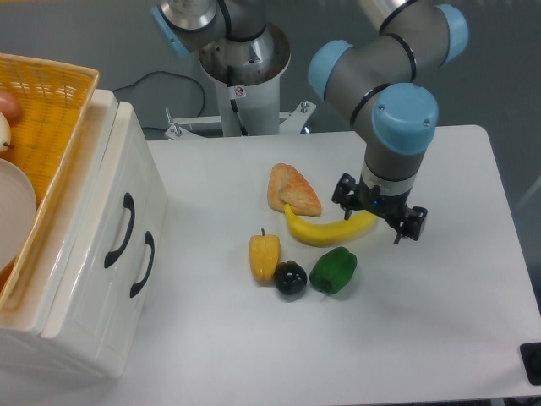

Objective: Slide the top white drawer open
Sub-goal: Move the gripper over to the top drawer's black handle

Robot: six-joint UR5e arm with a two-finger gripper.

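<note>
Gripper: black two-finger unit on the grey-and-blue arm, pointing down over the middle of the tabletop, toward its right half. Fingers stand apart, nothing between them; it sits well above the right end of the banana.

Yellow curved plastic banana: lying flat, partly under the gripper, its left end touching the pastry.

Tan, wedge-shaped croissant-like pastry: just left of the gripper, toward the back edge.

Green glossy bell pepper, small black round fruit, yellow-orange bell pepper: a close row nearer the front edge, below the banana.

White matte tabletop: carries everything listed.

Top white drawer: upper of two glossy white plastic drawers in a cabinet at the left edge of the tabletop, well apart from the gripper. Appears closed, front flush with the cabinet face. Curved black handle on its flat front.

Lower white drawer, its own black handle: just beside it; not the target.

Orange woven basket: resting on the cabinet top.

Handling, judged: rigid shell, smooth and slippery on the flat front, so the handle is the only sound grip, taken across its middle bar. Likely light; the cabinet may shift with the pull, and the loaded basket could wobble. A straight pull away from the cabinet front, parallel to the tabletop, looks advisable.
</note>
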